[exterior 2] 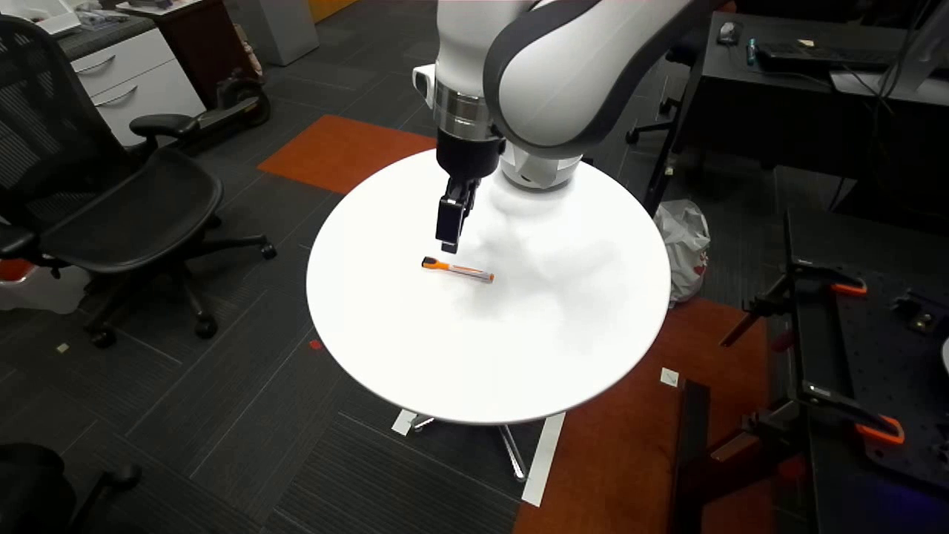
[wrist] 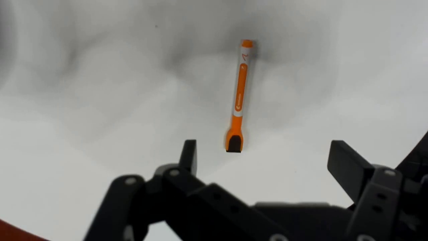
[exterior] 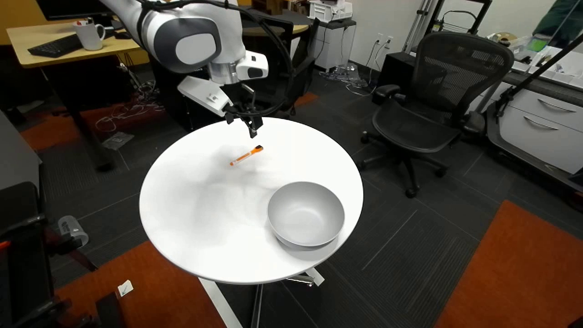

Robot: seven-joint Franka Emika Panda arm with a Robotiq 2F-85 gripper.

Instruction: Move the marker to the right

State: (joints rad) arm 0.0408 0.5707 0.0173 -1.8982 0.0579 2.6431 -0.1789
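The marker lies flat on the white round table (exterior: 196, 228). It is a thin orange and white stick with a black end, and it shows in both exterior views (exterior: 246, 155) (exterior 2: 457, 270) and in the wrist view (wrist: 239, 95). My gripper (exterior: 241, 126) is above the table, near the marker's black end; it also shows in an exterior view (exterior 2: 449, 241). In the wrist view my gripper (wrist: 264, 152) is open, with its fingers wide apart and nothing between them. The marker's black end appears level with the fingertips, closer to the left finger.
A large grey bowl (exterior: 306, 214) stands on the table near its edge in an exterior view. A blurred grey edge shows at the wrist view's upper left; I cannot tell what it is. A black office chair (exterior: 432, 91) stands on the floor beside the table.
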